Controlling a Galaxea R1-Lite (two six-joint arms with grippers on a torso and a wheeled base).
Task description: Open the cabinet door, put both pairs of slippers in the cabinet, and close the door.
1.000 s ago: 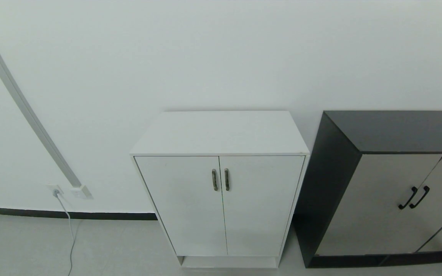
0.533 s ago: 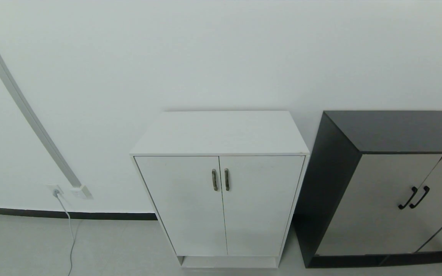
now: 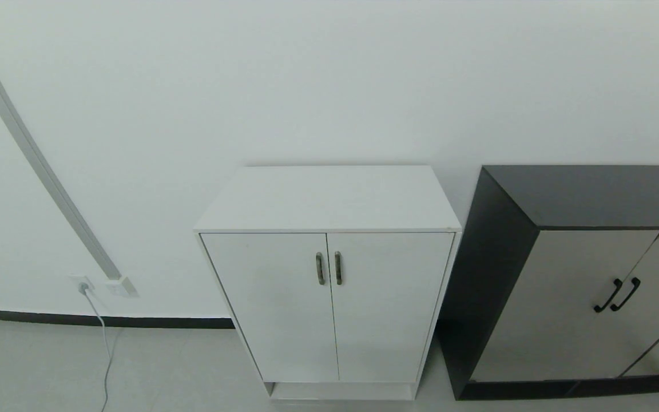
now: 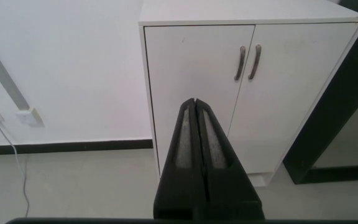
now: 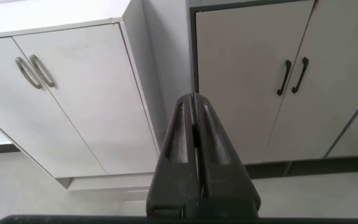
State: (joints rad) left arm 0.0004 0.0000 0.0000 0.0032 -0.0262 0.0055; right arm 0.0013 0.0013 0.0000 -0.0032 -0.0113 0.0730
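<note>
Jaws together on left gripper (image 4: 195,101), gripping nothing; right gripper (image 5: 194,96) same. White two-door wooden cabinet (image 3: 284,309) stands against the wall, doors shut. Black grey-doored cabinet (image 3: 564,303) just beside it, partly cut off.

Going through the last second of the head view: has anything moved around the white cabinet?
Nothing visibly changed. The white cabinet stands in the same place with both doors shut, and the black cabinet beside it is as it was.
</note>
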